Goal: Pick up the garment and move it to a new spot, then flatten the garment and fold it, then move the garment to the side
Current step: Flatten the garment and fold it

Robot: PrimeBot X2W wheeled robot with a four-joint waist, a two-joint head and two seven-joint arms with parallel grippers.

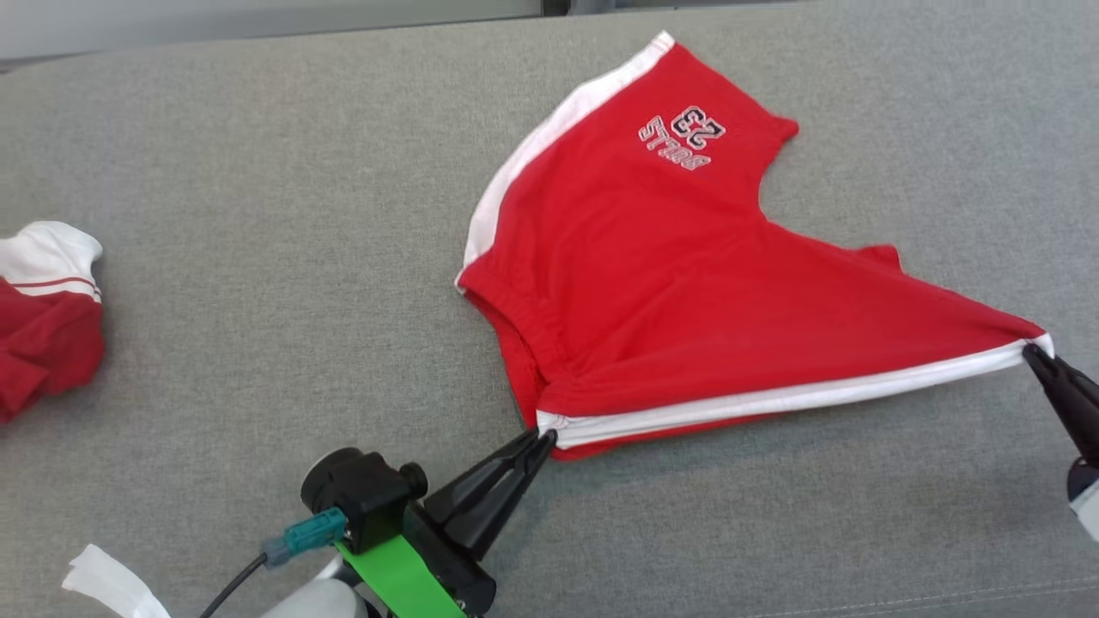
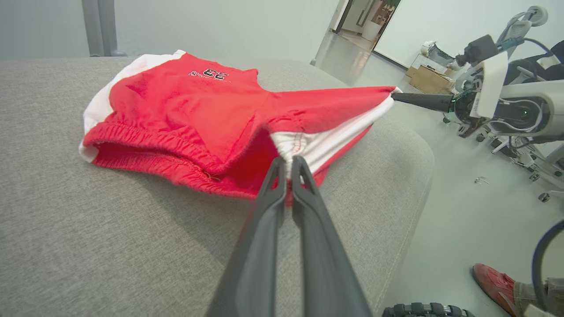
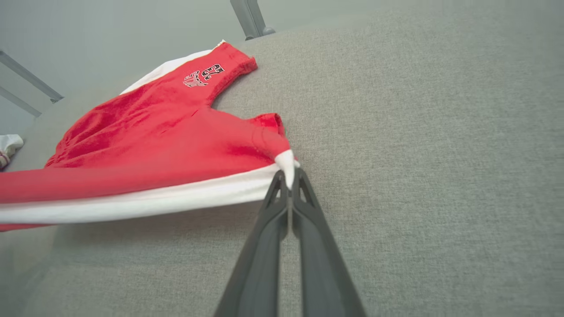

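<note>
Before me, a grey fabric cushion (image 1: 258, 343) carries red shorts (image 1: 652, 283) with white side stripes, printed leg farthest away, and a crumpled red-and-white garment (image 1: 43, 318) well apart to my left.

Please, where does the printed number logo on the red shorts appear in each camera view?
Head view: the logo is upper right of centre.
Left wrist view: logo upper left of centre.
Right wrist view: logo upper left.
Shared landmark: taut white stripe, lower than the logo in every view.
</note>
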